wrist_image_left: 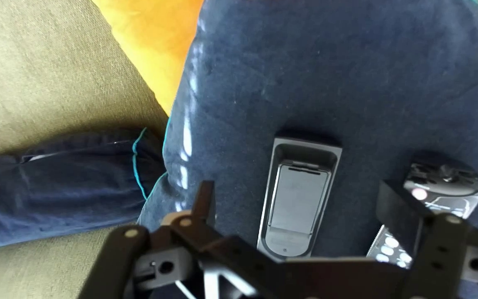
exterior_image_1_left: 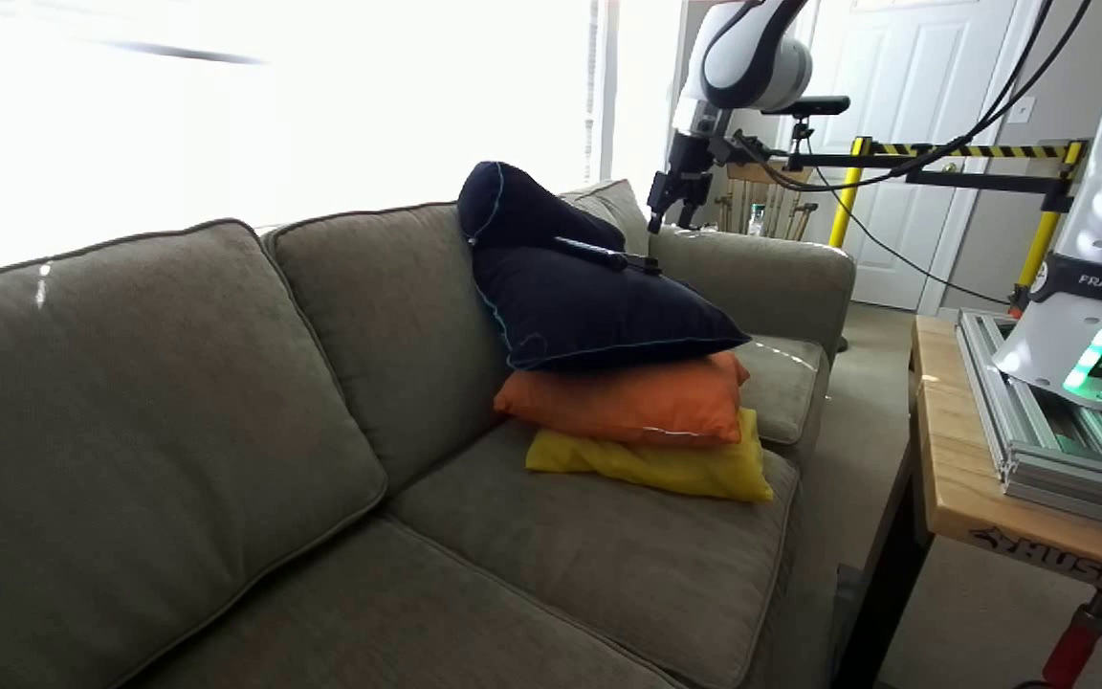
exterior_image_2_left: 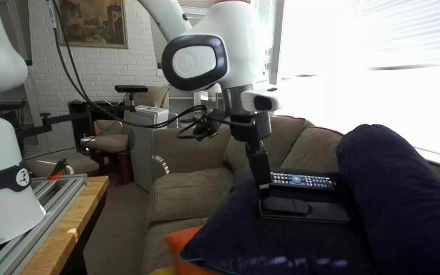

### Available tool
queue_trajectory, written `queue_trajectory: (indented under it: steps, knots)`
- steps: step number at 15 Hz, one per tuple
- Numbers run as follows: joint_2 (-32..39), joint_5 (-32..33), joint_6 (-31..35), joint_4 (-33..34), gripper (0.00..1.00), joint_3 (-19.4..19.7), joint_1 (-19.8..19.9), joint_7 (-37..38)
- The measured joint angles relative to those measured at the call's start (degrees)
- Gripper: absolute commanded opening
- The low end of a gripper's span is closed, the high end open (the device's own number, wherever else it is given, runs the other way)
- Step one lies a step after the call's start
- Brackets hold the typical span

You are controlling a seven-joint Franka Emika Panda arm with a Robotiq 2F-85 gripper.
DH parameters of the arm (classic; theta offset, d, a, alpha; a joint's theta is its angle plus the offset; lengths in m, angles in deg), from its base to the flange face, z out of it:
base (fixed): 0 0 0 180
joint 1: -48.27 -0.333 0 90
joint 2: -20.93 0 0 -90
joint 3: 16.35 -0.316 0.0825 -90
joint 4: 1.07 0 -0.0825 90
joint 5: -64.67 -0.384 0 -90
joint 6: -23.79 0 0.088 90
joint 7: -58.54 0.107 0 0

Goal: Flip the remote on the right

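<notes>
Hovering near the robot-side edge of the navy cushion, the gripper was spread, the dark remote below.

Smooth plastic remote — cloth cushion

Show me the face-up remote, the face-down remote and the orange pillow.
Face-up remote (exterior_image_2_left: 303,181), in an exterior view: on its keypad.
Face-down remote (wrist_image_left: 297,199), in the wrist view: on its back panel.
Orange pillow (exterior_image_1_left: 623,404), in an exterior view: on its visible side.
</notes>
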Motion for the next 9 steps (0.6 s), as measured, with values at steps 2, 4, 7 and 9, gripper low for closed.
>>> queue_trajectory:
  steps: [2,4,7,9]
  knots:
    - [0.77,1.92,2.88,-0.7,1.0,0.38,-0.41,1.76]
    - [1.65,2.95,6.44,-1.84,1.0,1.01,-1.02,3.41]
    - [3.15,3.46,10.93,-3.29,1.0,2.48,-2.5,5.5]
    - [4.19,3.46,13.5,-3.9,1.0,3.22,-3.45,6.46]
